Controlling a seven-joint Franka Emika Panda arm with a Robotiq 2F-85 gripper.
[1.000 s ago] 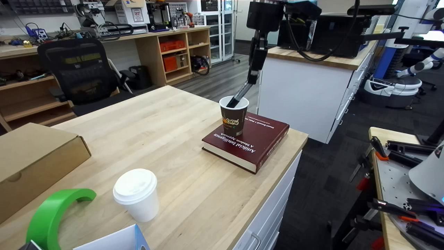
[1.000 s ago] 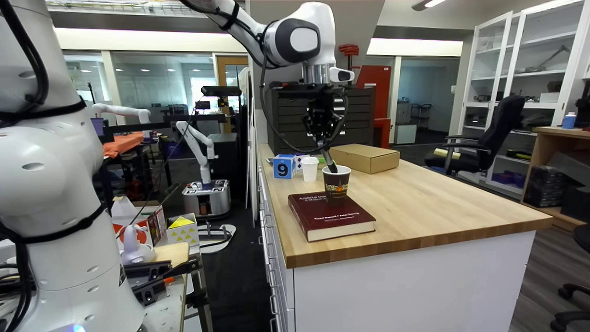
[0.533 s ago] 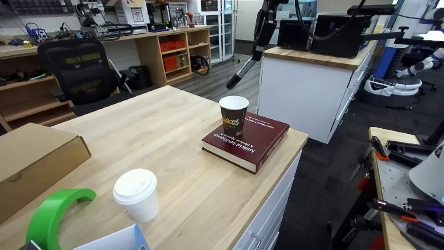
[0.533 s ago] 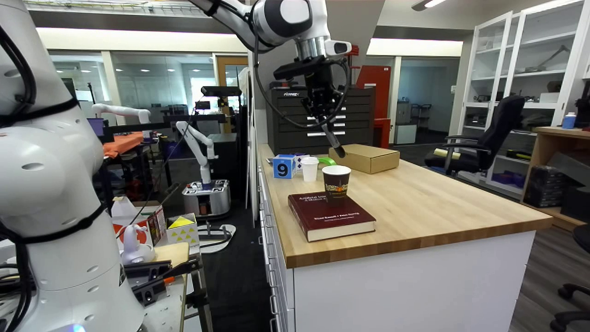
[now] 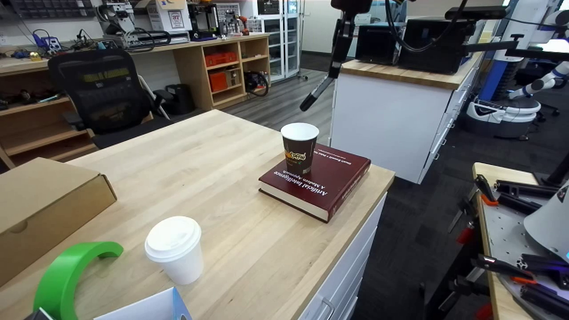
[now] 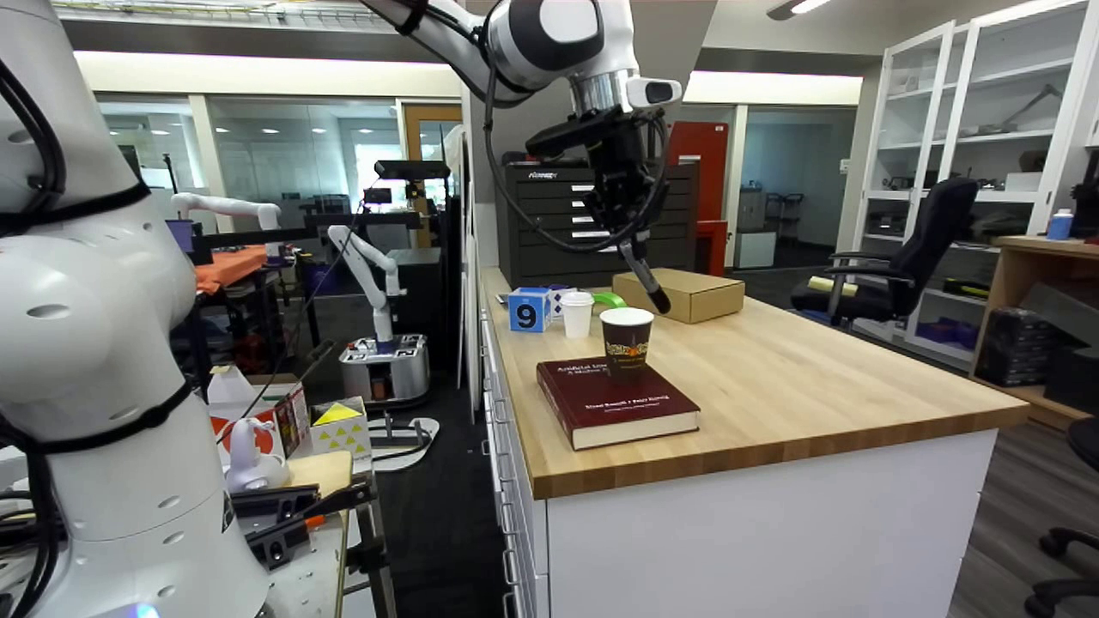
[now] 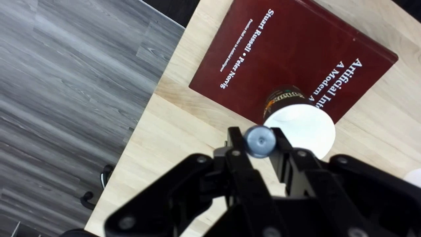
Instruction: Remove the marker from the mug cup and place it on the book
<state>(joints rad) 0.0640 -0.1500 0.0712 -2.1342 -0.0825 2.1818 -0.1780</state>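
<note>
My gripper (image 7: 257,141) is shut on the marker, whose round grey end (image 7: 260,141) shows between the fingertips in the wrist view. In both exterior views the marker (image 5: 316,94) (image 6: 651,285) hangs tilted in the air, its dark tip pointing down, out of the cup. The mug cup (image 5: 298,154) (image 6: 626,345), dark brown with a pale rim, stands upright on the book (image 5: 331,186) (image 6: 618,416). In the wrist view the cup's white inside (image 7: 304,128) lies just right of the fingertips, and the maroon cover (image 7: 273,42) lies beyond.
A white lidded cup (image 5: 175,249), a green arch (image 5: 62,278), a brown cardboard box (image 5: 49,209) and a blue box (image 6: 529,310) stand on the same wooden table (image 6: 798,378). The book lies near the table's edge and corner.
One second ago the marker's tip was inside the cup. My gripper has lifted it out, then shifted it to the right in both exterior views. The cup and book have not moved.
</note>
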